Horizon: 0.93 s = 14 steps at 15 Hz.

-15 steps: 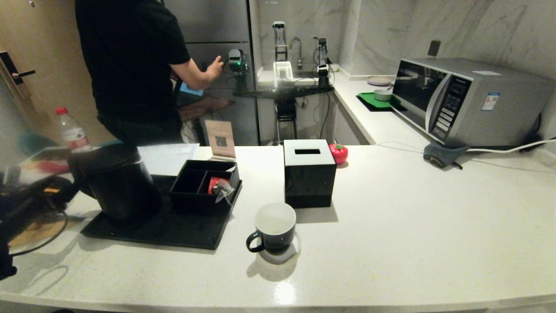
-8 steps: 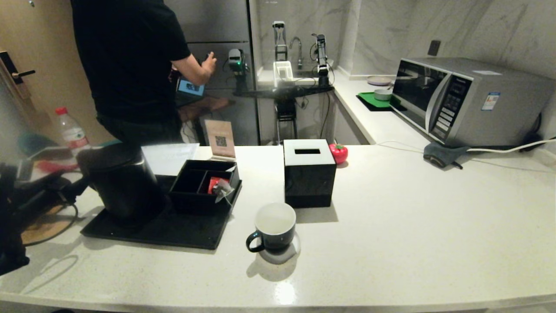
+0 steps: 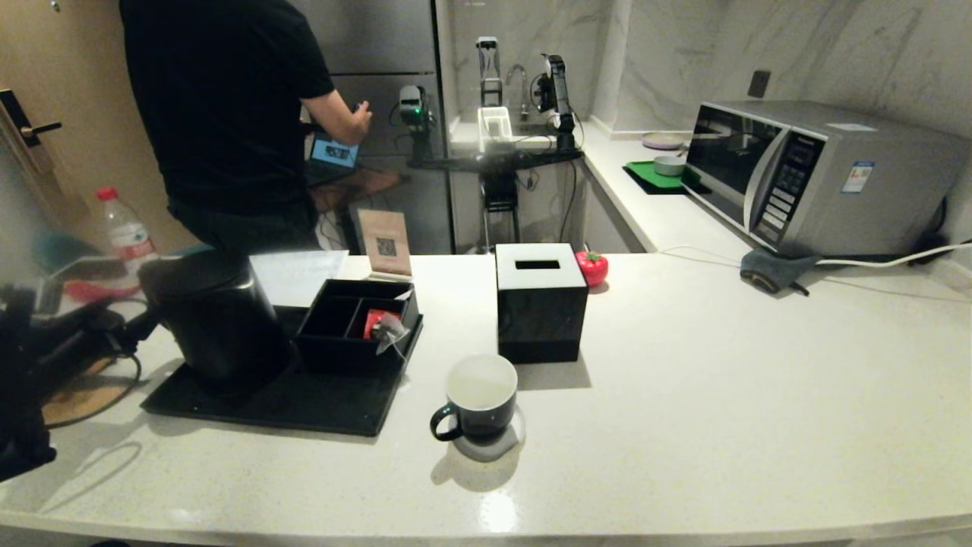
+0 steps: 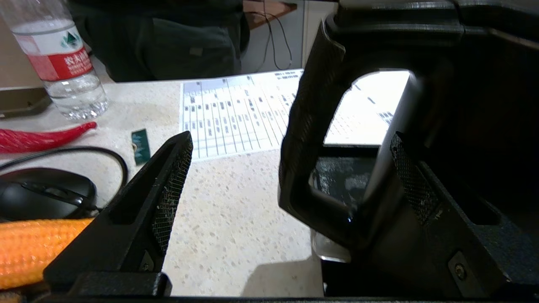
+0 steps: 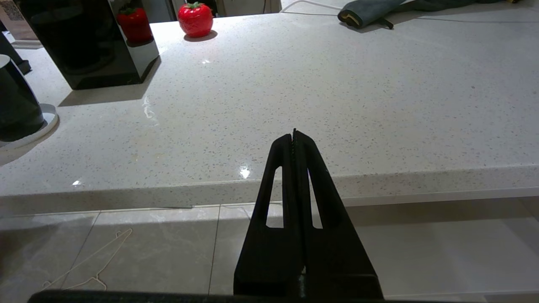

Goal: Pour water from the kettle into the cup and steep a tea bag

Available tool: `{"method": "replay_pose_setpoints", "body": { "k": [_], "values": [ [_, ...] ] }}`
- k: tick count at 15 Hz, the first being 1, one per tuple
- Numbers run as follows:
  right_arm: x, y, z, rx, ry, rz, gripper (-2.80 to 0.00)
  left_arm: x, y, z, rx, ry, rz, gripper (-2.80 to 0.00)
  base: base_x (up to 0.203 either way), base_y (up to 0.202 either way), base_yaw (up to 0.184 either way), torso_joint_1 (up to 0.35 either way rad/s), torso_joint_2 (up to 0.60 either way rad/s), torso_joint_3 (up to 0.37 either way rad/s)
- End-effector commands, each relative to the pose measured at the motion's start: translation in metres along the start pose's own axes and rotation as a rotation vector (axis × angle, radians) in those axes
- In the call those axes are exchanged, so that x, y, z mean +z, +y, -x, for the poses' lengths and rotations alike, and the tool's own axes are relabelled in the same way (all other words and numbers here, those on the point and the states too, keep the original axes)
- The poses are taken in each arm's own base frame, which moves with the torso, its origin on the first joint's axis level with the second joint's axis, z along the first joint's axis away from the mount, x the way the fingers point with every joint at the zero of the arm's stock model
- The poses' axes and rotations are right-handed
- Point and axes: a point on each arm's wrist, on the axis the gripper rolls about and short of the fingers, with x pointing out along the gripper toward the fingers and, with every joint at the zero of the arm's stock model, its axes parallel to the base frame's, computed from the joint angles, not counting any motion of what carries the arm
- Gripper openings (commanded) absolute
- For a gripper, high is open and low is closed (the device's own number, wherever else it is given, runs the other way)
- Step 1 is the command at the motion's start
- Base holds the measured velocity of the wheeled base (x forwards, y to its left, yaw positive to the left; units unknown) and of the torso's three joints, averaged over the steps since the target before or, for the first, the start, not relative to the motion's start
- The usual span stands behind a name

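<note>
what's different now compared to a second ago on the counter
The kettle has shifted a little toward the divided black box on the black tray. The left gripper has pushed in at its loop handle, jaws open with the handle between them, not clamped. The man behind shifted his hand. The cup, tea bag, tissue box and shut right gripper stayed put.

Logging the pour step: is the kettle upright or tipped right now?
Upright. The kettle stands flat on the black tray, lid level. The open left hand straddles its handle without closing.
</note>
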Motion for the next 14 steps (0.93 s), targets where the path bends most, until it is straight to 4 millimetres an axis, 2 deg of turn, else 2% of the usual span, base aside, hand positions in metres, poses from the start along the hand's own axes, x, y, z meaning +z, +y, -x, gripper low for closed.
{"method": "replay_pose_setpoints", "body": {
  "k": [1, 14],
  "values": [
    [-0.0002, 0.0000, -0.0002, 0.000, 0.001, 0.000, -2.80, 0.0089, 0.0028, -0.0010, 0.005, -0.052, -0.042, 0.00, 0.000, 0.000, 0.000, 0.000, 0.00, 0.000],
    [0.0002, 0.0000, -0.0001, 0.000, 0.000, 0.000, -2.80, 0.0106, 0.0059, -0.0060, 0.027, -0.070, -0.056, 0.00, 0.000, 0.000, 0.000, 0.000, 0.00, 0.000]
  ]
}}
